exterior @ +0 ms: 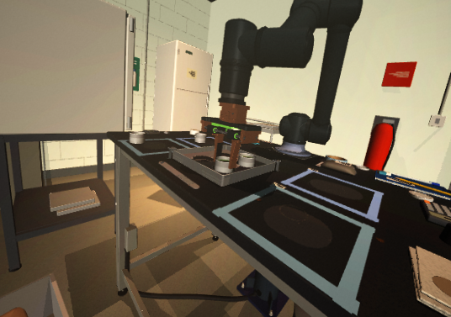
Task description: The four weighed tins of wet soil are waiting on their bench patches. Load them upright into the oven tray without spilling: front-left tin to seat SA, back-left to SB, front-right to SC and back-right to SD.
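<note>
My gripper (225, 160) reaches down into the oven tray (225, 166) at mid bench. I grip a silver tin (224, 164), upright, at the tray's near corner. A second tin (246, 160) sits upright in the tray just behind it. Two more tins (136, 137) (200, 138) stand on taped patches at the far left end of the bench. Two taped patches (301, 227) (336, 191) near the right end hold no tins.
The bench's front edge (189, 202) runs close under the tray. A flat strip (179, 174) lies left of the tray. Tools and a keypad (437, 210) crowd the right end. The arm's base (294, 147) stands behind the tray.
</note>
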Robot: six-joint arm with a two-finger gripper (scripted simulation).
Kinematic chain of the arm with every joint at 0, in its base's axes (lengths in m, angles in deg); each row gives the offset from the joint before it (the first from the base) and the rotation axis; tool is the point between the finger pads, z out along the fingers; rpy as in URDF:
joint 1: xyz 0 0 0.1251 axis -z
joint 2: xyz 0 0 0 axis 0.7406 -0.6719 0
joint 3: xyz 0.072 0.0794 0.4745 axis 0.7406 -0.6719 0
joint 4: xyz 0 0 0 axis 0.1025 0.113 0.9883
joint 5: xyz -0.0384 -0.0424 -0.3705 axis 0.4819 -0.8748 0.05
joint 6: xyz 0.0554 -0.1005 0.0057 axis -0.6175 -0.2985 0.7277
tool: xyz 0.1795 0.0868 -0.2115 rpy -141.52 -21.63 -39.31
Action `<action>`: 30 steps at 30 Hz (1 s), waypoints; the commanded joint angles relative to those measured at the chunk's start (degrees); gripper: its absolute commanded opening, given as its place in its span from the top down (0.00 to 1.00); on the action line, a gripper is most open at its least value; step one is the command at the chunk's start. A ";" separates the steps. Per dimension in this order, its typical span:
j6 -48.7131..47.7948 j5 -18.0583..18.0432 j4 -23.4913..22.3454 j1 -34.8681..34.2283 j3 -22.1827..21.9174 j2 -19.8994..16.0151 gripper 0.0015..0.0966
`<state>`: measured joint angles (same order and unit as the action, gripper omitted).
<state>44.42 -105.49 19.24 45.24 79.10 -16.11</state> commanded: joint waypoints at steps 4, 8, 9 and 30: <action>0.01 0.01 -0.08 0.00 -0.13 -0.09 0.82; 0.01 0.01 -0.09 0.00 -0.14 -0.09 0.73; 0.01 0.01 -0.09 0.00 -0.14 -0.09 0.71; 0.01 0.01 -0.09 0.00 -0.15 -0.10 0.30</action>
<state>44.43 -105.49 19.12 45.24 78.88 -16.24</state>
